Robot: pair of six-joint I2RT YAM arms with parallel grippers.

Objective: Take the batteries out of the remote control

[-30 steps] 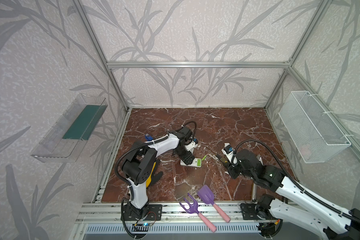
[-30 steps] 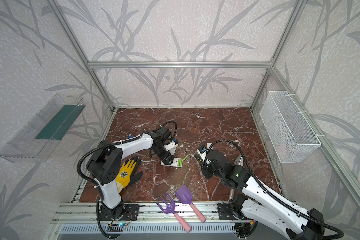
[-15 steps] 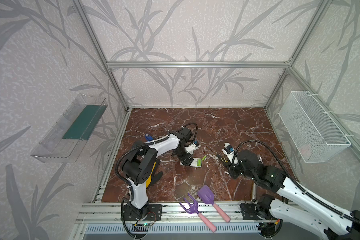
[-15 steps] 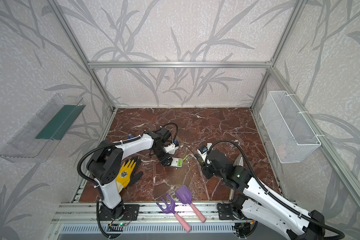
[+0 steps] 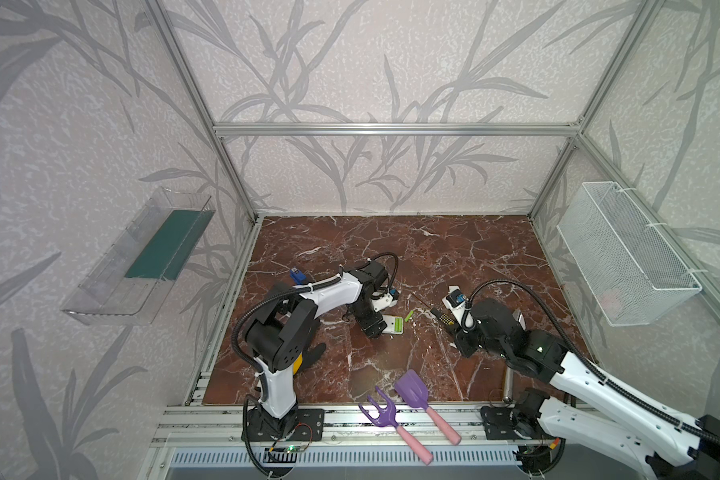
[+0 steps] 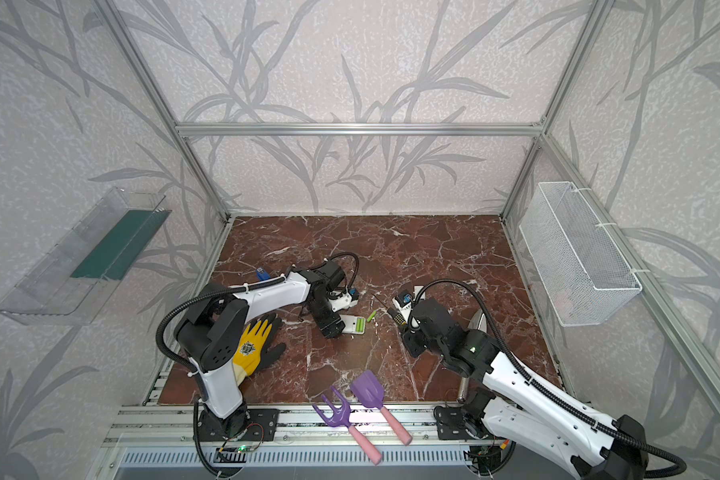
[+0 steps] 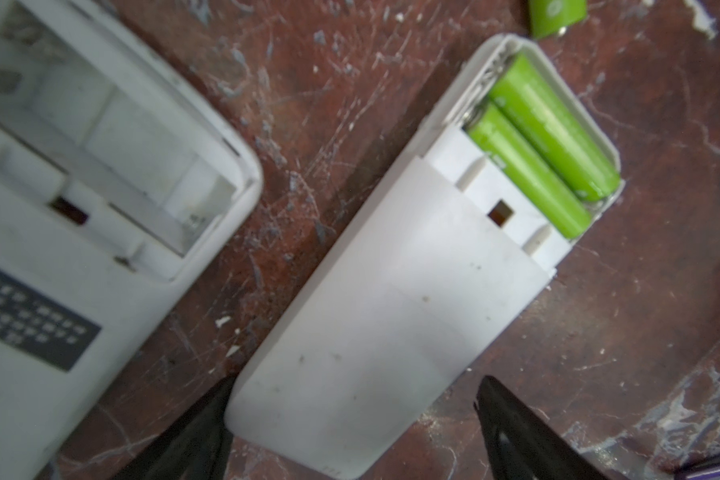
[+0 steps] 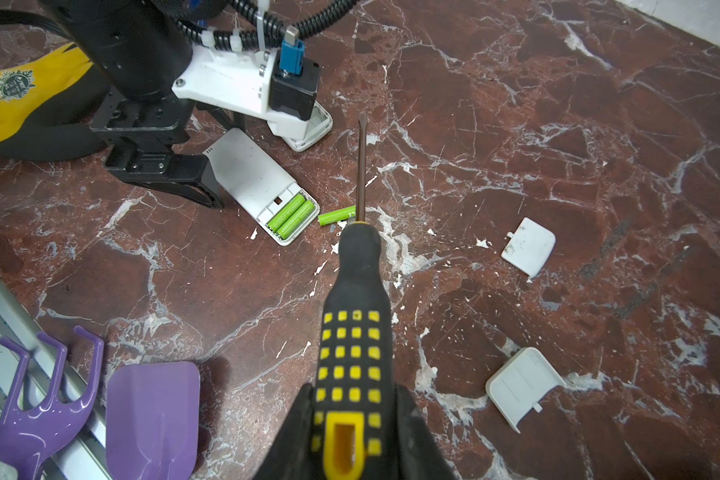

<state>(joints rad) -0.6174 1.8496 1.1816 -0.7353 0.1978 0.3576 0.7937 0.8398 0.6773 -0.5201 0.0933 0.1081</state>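
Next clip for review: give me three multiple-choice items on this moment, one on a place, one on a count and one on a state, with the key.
1. Where does the loose battery lie relative to the remote?
A) on top of it
B) on the marble floor, just off its open end
C) inside its compartment

2. How many batteries sit in that remote's compartment?
A) none
B) two
C) four

3. What state is the right gripper in?
A) open and empty
B) shut on a battery
C) shut on the screwdriver

Key:
1 B: the right wrist view shows it lying on the floor beside the remote's end.
2 B: both wrist views show two green cells side by side.
3 C: its jaws clamp the black-and-yellow handle.
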